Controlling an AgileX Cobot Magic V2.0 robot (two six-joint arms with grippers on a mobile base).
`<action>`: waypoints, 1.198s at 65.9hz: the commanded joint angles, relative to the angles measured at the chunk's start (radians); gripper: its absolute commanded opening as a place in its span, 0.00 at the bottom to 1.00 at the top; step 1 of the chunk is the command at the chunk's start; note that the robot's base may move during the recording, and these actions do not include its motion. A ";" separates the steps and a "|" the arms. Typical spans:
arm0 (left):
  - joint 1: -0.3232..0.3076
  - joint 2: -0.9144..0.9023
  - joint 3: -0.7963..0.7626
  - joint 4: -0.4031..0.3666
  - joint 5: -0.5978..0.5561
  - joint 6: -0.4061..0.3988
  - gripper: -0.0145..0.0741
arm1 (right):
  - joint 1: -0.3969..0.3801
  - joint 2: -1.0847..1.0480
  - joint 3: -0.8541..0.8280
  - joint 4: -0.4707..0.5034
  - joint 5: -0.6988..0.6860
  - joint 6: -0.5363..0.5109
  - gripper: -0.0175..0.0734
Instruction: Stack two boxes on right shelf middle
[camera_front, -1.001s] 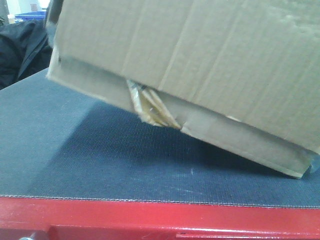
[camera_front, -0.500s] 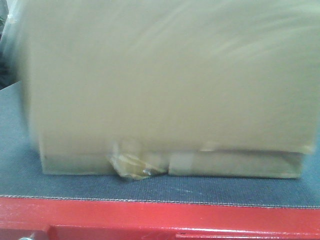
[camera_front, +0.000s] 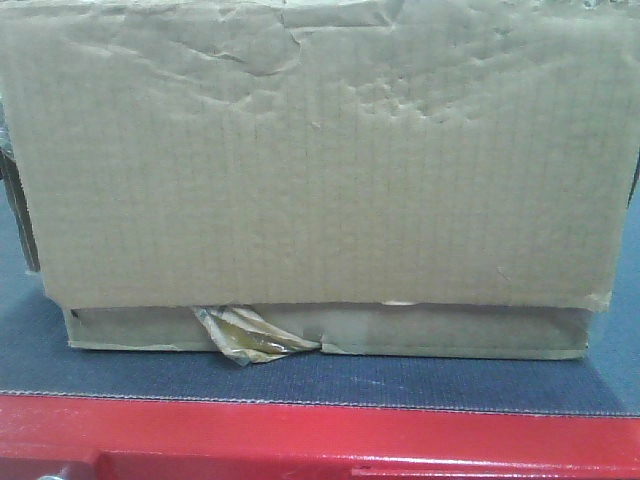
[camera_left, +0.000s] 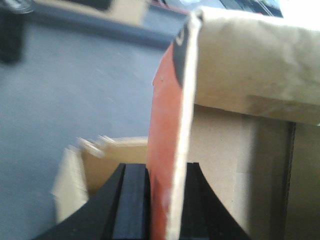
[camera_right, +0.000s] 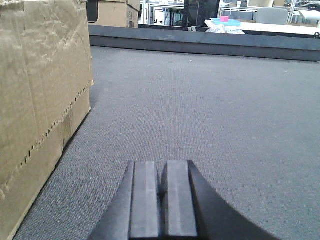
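Note:
A large brown cardboard box (camera_front: 320, 170) rests flat on the grey mat (camera_front: 300, 385) and fills most of the front view. Torn tape (camera_front: 250, 338) hangs at its lower front edge. In the left wrist view my left gripper (camera_left: 165, 172) is shut on an upright flap of the box (camera_left: 167, 115), orange on one face; the box's inner wall (camera_left: 235, 150) is just right of it. My right gripper (camera_right: 162, 167) is shut and empty, low over the grey mat (camera_right: 210, 110), with the box's side (camera_right: 40, 100) to its left. A second box can be seen beyond the mat's far rim.
A red shelf edge (camera_front: 320, 435) runs along the front of the mat. In the right wrist view a dark raised rim (camera_right: 200, 42) bounds the mat's far side, with another cardboard box (camera_right: 112, 12) and office furniture behind it. A blurred tan cardboard shape (camera_left: 95, 167) lies left of my left fingers.
The box was tilted and raised above the mat a second ago. It has come down and now sits flat and level on the mat.

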 joint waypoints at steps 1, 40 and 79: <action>-0.076 -0.004 -0.009 0.042 -0.013 -0.063 0.04 | 0.003 0.004 -0.005 0.002 -0.025 -0.002 0.01; -0.350 0.205 -0.009 0.441 0.118 -0.362 0.04 | 0.003 0.004 -0.005 0.002 -0.038 -0.002 0.01; -0.350 0.261 -0.009 0.421 0.118 -0.368 0.27 | 0.003 0.004 -0.005 0.002 -0.040 -0.002 0.01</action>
